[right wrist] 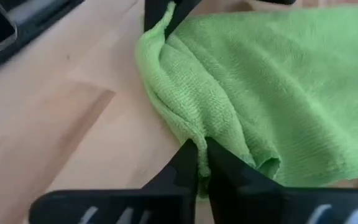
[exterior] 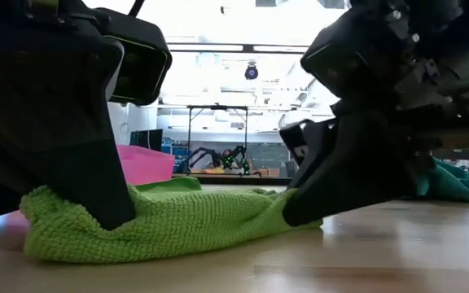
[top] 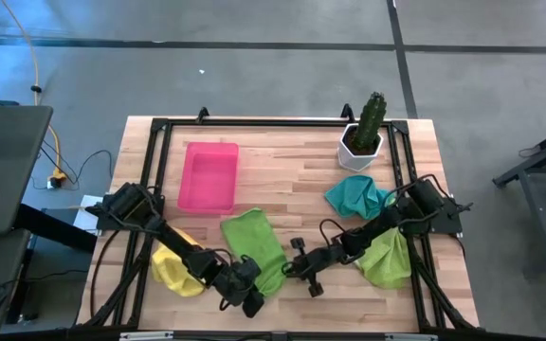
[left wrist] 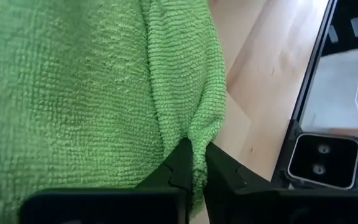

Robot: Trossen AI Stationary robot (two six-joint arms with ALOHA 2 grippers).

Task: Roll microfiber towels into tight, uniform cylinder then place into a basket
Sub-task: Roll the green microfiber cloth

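While both arms reached in from the left and right sides of the table (top: 292,170), I logged the following. Left gripper (left wrist: 197,163): fingers pinched shut on a fold at the edge of the green towel (top: 254,248). Right gripper (right wrist: 202,152): likewise closed on a bunched fold of the same towel, at its other near corner; the left gripper's fingertips showed farther off in the right wrist view, nipping the same edge. Green towel: lying mostly flat at table centre, near side. Yellow towel (top: 172,269): partly hidden beneath the left arm. Second lime towel (top: 387,260) and teal towel (top: 356,196): crumpled beside the right arm, the arm crossing between them. Pink basket (top: 209,175): beyond the green towel, holding nothing I could see. White pot with cactus (top: 363,137): at the far right corner.
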